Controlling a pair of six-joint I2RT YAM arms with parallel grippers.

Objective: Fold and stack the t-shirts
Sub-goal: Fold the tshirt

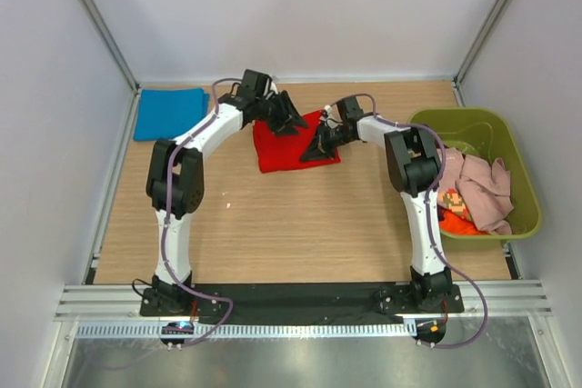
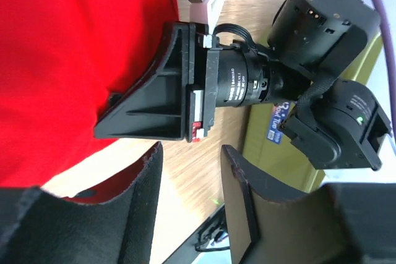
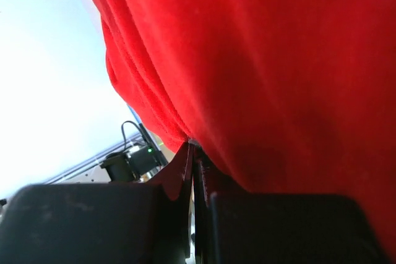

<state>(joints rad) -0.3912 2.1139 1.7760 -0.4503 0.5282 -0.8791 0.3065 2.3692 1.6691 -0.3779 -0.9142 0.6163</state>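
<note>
Right gripper (image 3: 192, 153), fingers pressed together, pinches the 6 o'clock edge of the red t-shirt (image 1: 277, 156). Left gripper (image 2: 189, 159), fingers spread and empty, sits over its 11 o'clock corner. Folded blue t-shirt (image 1: 170, 113) lies at the table's 10 o'clock; other t-shirts (image 1: 482, 190) fill the green bin (image 1: 455, 115) at 3 o'clock.

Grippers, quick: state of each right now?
Left gripper: open, holding nothing.
Right gripper: closed on the red t-shirt.
</note>
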